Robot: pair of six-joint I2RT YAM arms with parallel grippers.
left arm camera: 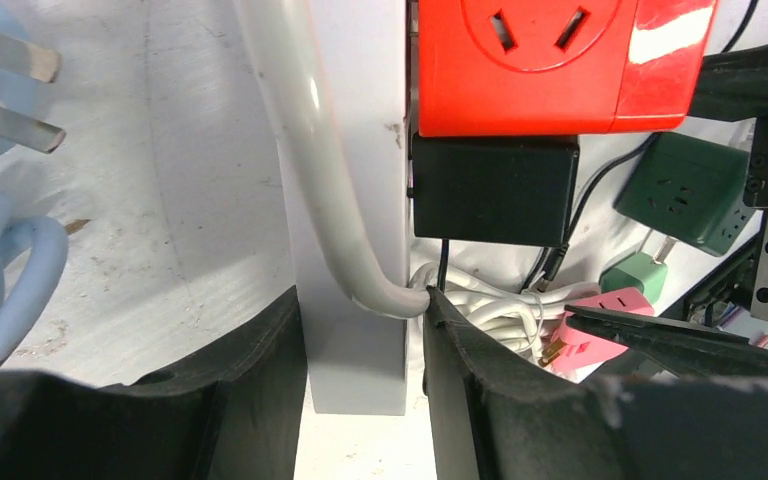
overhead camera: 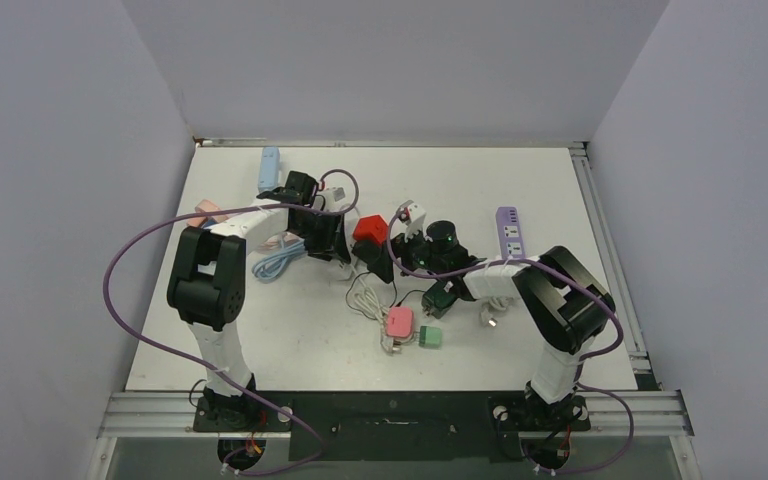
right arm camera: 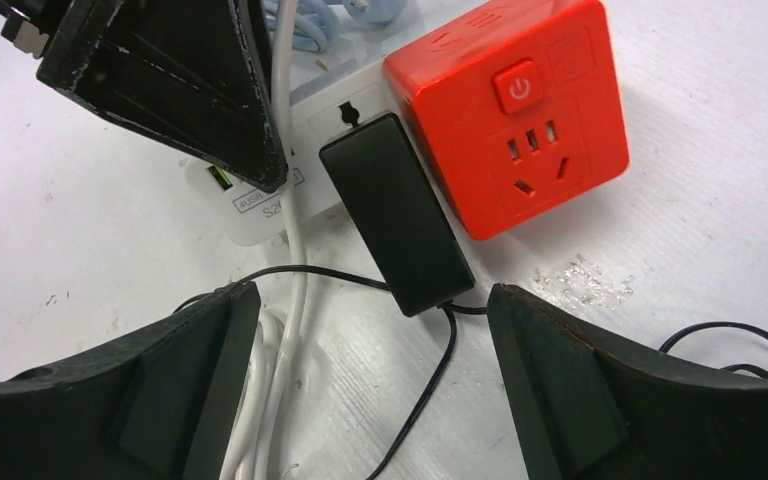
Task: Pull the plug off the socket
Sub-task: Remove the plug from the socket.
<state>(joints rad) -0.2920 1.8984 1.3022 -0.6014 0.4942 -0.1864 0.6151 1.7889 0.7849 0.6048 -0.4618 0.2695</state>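
Top external view showed a white desk [overhead camera: 560, 330] with both arms reaching toward a red cube socket [overhead camera: 368, 229] near its middle. All positions below are given from that red cube.

Left wrist view showed the left gripper [left arm camera: 360, 390] closed narrow on a white power strip [left arm camera: 355, 300]. One finger [left arm camera: 250, 400] pressed each long side of the strip. The red cube sat on the same strip, further along it from the gripper. A white cable [left arm camera: 310, 150] ran along the top of the strip and curved off just short of the fingers.

The black plug [right arm camera: 395, 215] was seated in the strip hard against the red cube, on the side facing the left gripper. A thin black wire [right arm camera: 430, 400] left the plug's outer end.

Right wrist view showed the right gripper [right arm camera: 372, 300] standing wide. Its two fingers lay one to each side of the plug's wire end. Clear gaps showed on both sides, and the fingers touched neither the plug nor the red cube.

Other items noted in the top external view:
- A dark green cube socket [overhead camera: 438, 298] lay near the red cube, toward the right arm's base.
- A pink plug [overhead camera: 399, 321] and a small green plug [overhead camera: 429, 337] lay side by side, nearer the arm bases.
- A purple power strip [overhead camera: 509, 232] lay well to the right of the red cube.
- A blue power strip [overhead camera: 269, 168] lay to the far left.
- A coiled blue cable [overhead camera: 275, 265] lay left of the red cube, beside the left arm.
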